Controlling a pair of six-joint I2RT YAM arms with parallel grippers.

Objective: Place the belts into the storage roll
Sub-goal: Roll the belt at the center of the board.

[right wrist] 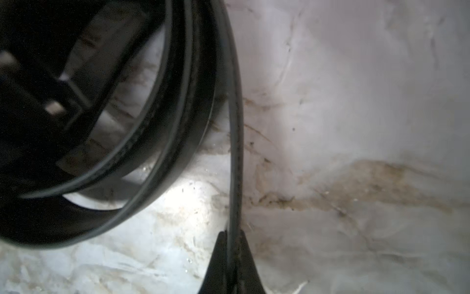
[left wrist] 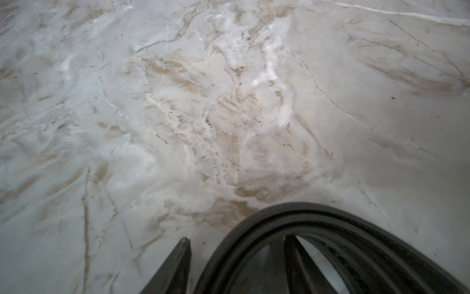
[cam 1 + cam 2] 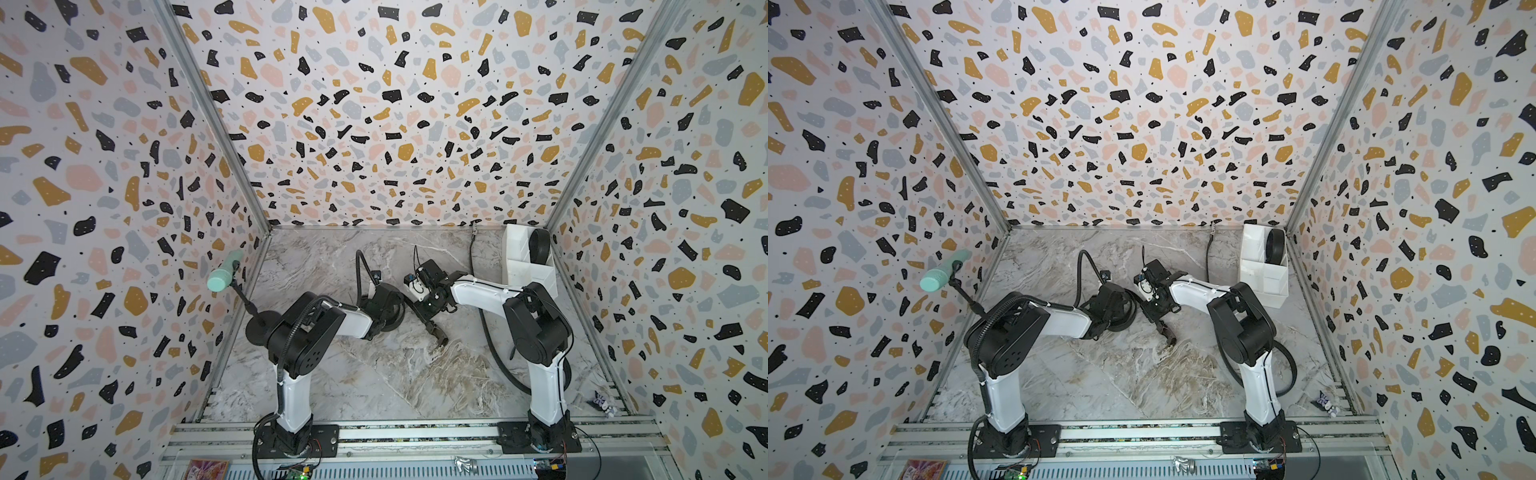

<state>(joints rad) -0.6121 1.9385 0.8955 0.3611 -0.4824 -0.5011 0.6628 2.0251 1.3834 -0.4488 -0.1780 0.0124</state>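
Note:
A wide black belt lies as a loose coil on the marble table, between the two arms. My left gripper is open and straddles the coil's wall, one finger outside and one inside. From the coil a tail runs out to the strap's end. My right gripper is shut on this tail, close beside the coil. The white storage roll stands at the back right corner with a rolled belt in its far cell. A thin belt trails past the right arm.
A mint-green cylinder on a black round-based stand is by the left wall. A small toy lies at the front right corner. Patterned walls close three sides, and an aluminium rail carries both arm bases.

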